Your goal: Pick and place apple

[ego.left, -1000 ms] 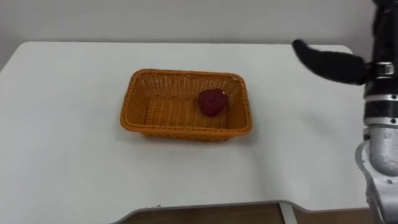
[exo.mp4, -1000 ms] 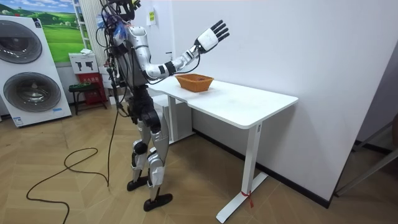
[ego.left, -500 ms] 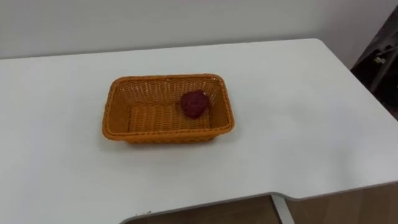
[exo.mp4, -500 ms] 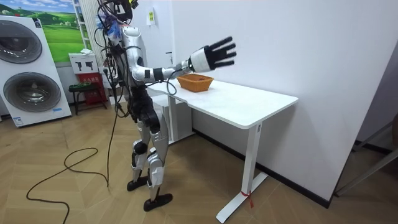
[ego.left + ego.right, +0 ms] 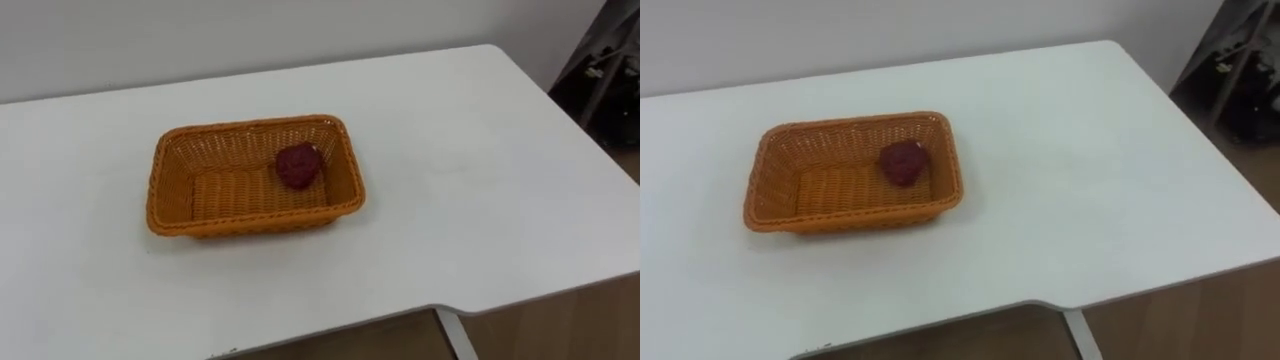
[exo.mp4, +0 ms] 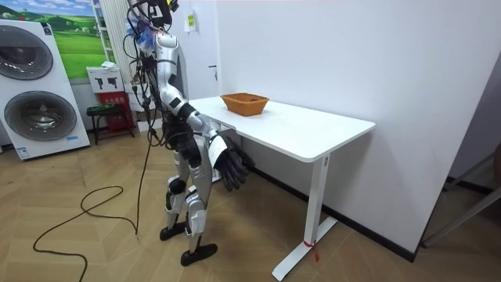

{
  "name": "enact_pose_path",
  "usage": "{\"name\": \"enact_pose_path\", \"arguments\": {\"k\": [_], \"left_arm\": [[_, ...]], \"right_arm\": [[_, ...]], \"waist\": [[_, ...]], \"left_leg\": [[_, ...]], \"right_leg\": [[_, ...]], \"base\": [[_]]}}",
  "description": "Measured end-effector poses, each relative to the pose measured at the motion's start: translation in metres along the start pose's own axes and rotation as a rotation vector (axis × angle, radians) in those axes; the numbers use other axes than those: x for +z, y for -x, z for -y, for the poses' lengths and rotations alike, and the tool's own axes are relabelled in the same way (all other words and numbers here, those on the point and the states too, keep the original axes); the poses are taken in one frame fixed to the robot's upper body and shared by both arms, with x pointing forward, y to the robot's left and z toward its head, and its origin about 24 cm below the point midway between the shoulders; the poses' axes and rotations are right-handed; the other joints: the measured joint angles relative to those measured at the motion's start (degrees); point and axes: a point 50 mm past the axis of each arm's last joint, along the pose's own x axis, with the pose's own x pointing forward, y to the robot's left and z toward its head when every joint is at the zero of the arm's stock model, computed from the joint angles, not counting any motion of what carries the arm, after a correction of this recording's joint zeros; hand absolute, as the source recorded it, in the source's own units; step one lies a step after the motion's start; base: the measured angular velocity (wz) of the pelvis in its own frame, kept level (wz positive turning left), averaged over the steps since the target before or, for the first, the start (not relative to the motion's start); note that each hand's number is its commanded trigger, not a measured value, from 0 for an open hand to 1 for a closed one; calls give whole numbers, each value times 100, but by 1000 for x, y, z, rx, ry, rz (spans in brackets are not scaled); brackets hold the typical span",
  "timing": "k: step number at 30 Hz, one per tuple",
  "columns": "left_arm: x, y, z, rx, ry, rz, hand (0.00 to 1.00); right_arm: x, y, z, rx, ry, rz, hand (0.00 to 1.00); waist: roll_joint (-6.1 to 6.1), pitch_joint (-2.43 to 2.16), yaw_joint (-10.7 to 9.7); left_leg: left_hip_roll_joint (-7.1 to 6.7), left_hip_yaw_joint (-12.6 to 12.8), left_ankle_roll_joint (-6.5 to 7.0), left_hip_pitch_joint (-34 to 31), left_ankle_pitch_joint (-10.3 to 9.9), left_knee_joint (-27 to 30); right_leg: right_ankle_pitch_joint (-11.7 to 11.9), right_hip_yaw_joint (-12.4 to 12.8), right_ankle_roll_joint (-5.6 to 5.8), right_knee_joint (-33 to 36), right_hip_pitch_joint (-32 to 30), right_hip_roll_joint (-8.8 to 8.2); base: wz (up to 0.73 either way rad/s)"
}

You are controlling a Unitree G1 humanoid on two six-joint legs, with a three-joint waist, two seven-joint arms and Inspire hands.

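On the table (image 5: 480, 200), left of centre, the basket (image 5: 250, 222) is set, and the apple (image 5: 298, 165) is seen lying inside, against its right wall, so placing is judged done. Below the table's edge the right hand (image 6: 229, 167) is hung, fingers loose, nothing held.

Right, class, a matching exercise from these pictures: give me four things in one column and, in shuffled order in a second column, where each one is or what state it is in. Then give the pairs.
Things:
1. apple
2. basket
3. right hand
4. washing machine

Places or states:
A. standing on the white table
B. hanging below tabletop height, fingers open
C. lying inside the wicker container, in its right half
D. at the room view's left edge, on the floor

Pairs: 1-C, 2-A, 3-B, 4-D
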Motion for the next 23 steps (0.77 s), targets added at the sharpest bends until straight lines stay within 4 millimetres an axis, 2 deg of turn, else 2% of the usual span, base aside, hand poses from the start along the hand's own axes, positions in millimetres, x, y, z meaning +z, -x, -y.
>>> {"name": "enact_pose_path", "arguments": {"k": [1, 4, 6, 7, 9, 13, 16, 19, 23], "left_arm": [[1, 0, 1, -10, 0, -1, 0], [2, 0, 2, -32, 1, 1, 0], [1, 0, 2, -46, -2, -2, 0], [1, 0, 3, -49, -14, -6, 0], [0, 0, 3, -52, -24, -7, 0], [7, -1, 7, -59, -35, 0, 0], [8, 0, 10, -68, -48, 3, 0], [12, 0, 13, -75, -54, 10, 0], [12, 0, 17, -86, -60, -3, 0]], "right_arm": [[-19, 2, 0, 62, 99, -52, 0], [-60, 11, 4, 220, 293, -180, 0], [-75, 17, 5, 309, 369, -230, 0], [-87, 22, 8, 383, 460, -244, 0], [-96, 30, 5, 490, 549, -252, 0], [-110, 48, -5, 704, 696, -267, 0], [-111, 58, -18, 828, 735, -264, 0], [-111, 66, -27, 935, 755, -280, 0], [-109, 67, -30, 990, 754, -303, 0]], "waist": [[-8, -2, 43], [2, 4, 155], [16, 13, 206], [30, 23, 190], [48, 29, 236], [76, 41, 379], [108, 53, 415], [119, 56, 474], [105, 63, 502]], "left_leg": [[-1, -4, 0, 5, 0, 0], [-3, -9, 0, 2, 0, 0], [-2, -5, 0, 3, 0, -2], [-2, -5, 0, 23, 0, -2], [-2, -9, 0, 31, 0, 4], [1, -20, 0, 31, -1, 4], [3, -46, -1, 54, -1, 1], [2, -87, -1, 46, -2, -14], [2, -125, -1, 13, -2, -11]], "right_leg": [[0, 5, 0, 6, 4, -1], [-1, -2, 1, -2, 6, -3], [-1, -3, 1, 0, 5, -3], [-2, -7, 3, 1, 10, -3], [-7, -11, 6, -2, 27, -4], [4, -23, 2, 7, 51, -1], [3, -49, 2, -1, 85, -3], [3, -88, 2, -14, 101, -7], [3, -137, 2, -52, 107, -12]], "base": [[0], [0], [0], [0], [2], [1], [4], [7], [6]]}}
